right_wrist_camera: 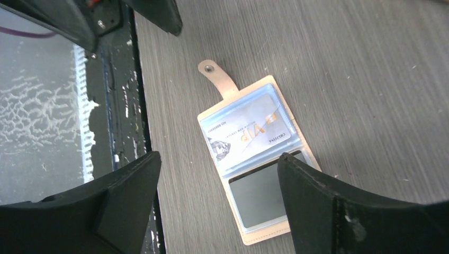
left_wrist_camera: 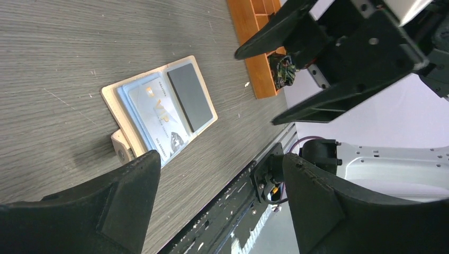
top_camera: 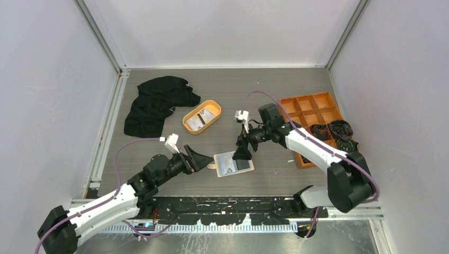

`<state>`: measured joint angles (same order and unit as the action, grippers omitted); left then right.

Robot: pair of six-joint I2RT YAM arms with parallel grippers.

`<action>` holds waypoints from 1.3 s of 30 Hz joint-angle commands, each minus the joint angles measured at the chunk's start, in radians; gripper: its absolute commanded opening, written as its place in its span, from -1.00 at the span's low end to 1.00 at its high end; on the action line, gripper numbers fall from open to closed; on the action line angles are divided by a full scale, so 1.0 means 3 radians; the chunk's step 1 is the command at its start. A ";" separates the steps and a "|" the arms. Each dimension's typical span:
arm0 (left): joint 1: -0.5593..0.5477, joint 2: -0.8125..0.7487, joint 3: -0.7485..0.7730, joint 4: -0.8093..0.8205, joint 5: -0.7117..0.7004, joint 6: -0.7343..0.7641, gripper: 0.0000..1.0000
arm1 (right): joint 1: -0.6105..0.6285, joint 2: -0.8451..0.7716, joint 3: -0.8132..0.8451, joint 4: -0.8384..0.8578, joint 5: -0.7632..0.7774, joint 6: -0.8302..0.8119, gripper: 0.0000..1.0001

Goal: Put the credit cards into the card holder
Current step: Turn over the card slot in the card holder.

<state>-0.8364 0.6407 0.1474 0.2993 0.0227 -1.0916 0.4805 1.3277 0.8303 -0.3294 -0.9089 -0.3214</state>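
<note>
Seen from the fixed camera above, the card holder (top_camera: pixel 233 163) lies opened flat on the grey desk (top_camera: pixel 227 90), near the front edge and between the two arms. Its long axis runs left to right, with the snap tab pointing toward the left arm. One pale printed card (right_wrist_camera: pixel 246 132) is seen behind the clear pocket in the right wrist view, beside a dark panel. The other credit cards (top_camera: pixel 201 119) are seen in an orange oval tray (top_camera: pixel 185 123), farther back on the desk. The left end effector (top_camera: pixel 204 159) is held just beside the tab end of the holder, spread wide and grasping nothing. The right end effector (top_camera: pixel 243 154) hovers above the holder's far edge, likewise released and empty. The tray lies almost straight beyond the left end effector, and beyond and to the left of the right one, so the left arm is judged the nearer. The tray and its cards appear slanted from near-left to far-right, though the cards are too small for certainty.
</note>
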 commanded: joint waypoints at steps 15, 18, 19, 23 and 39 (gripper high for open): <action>0.0003 0.0642 0.0181 0.0151 0.0093 -0.0191 0.10 | 0.0566 0.0970 0.0715 -0.0737 0.1030 -0.0380 -0.61; 0.0002 0.0914 0.0256 0.0234 0.0054 -0.0190 0.04 | 0.0580 0.1068 0.0748 -0.0814 0.1033 -0.0430 -0.64; 0.0003 0.0997 0.0283 0.0268 0.0047 -0.0182 0.03 | 0.0583 0.1099 0.0759 -0.0832 0.1042 -0.0443 -0.65; -0.0016 0.1313 0.0431 0.0402 0.0125 -0.0134 -0.06 | 0.0588 0.1215 0.0811 -0.0895 0.1071 -0.0450 -0.67; -0.0453 0.1441 0.0610 0.0310 -0.0385 -0.0056 -0.23 | 0.0693 0.1488 0.0918 -0.0880 0.1073 -0.0288 -0.71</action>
<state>-0.9443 1.1313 0.2794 0.3908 -0.0128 -1.1408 0.6815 1.7676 1.0630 -0.5957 -0.5846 -0.4263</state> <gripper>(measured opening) 0.387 0.146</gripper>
